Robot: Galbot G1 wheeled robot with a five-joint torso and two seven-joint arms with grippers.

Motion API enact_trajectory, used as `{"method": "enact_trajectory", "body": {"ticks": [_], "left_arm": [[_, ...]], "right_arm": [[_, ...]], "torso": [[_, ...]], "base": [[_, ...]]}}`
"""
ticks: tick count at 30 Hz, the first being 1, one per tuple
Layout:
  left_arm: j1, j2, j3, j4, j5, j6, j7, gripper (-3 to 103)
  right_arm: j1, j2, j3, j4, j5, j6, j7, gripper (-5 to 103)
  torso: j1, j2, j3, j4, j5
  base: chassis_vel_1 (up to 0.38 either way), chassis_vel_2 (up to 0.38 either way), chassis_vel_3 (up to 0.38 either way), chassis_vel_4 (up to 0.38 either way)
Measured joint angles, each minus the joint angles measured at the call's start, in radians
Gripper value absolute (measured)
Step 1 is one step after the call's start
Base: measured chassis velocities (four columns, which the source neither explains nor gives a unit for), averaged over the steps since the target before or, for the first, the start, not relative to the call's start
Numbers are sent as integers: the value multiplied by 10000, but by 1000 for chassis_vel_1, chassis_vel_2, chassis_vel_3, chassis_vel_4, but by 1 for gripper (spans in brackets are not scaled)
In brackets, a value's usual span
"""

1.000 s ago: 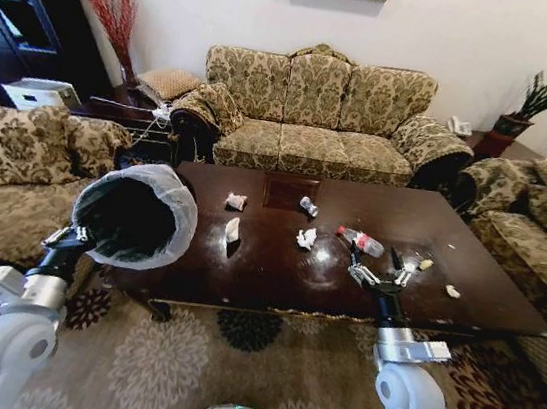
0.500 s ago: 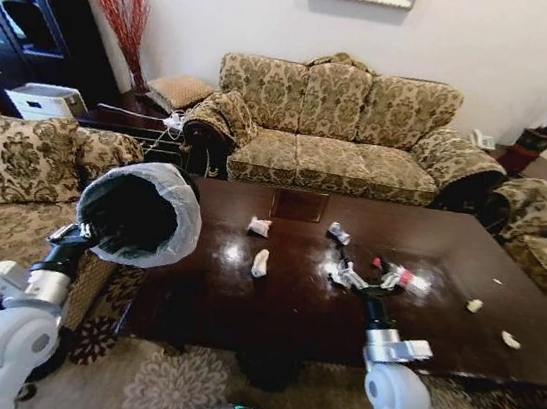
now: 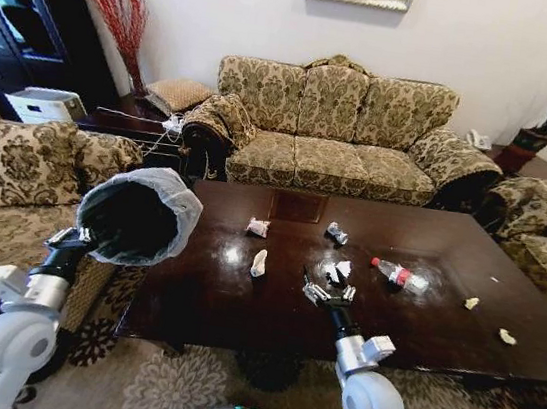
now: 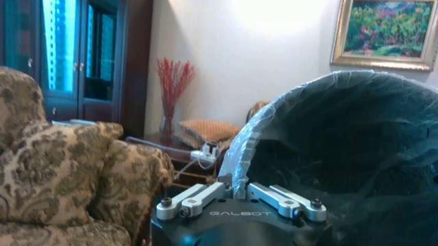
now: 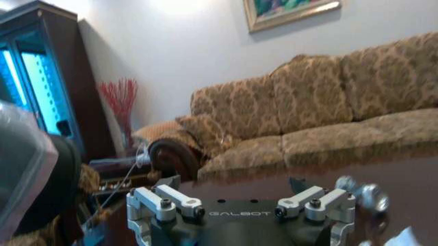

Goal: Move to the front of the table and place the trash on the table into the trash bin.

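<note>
Both wrists read "GALBOT"; left pincer (image 4: pixel 236 197) pinches trash bin (image 3: pixel 141 212) rim; right pincer (image 3: pixel 326 292) spread above table (image 3: pixel 240 306).

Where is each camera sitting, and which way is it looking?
Head view: on the robot's head, looking down at the table with trash; both arms show, the left gripper holding the bin, the right gripper open over the table.
Left wrist view: on the left wrist, facing the bin and cabinet.
Right wrist view: on the right wrist, facing the sofa across the table.
All three share the bin.
</note>
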Motion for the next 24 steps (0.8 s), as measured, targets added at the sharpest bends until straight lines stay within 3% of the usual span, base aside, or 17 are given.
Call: {"method": "enact_trajectory", "body": {"ticks": [13, 24], "left_arm": [[568, 264, -229, -133, 115, 78, -16, 0], [694, 430, -263, -47, 138, 101, -90, 0]], "right_arm": [[1672, 922, -2360, -3186, -1679, 462, 66, 100], [3552, 2331, -3380, -5888, -2991, 765, 1636, 100]], "torso": [[-4, 0, -2, 1, -1], [-4, -1, -2, 2, 0]], "base": [[0, 0, 0, 0], [0, 0, 0, 0]]}}
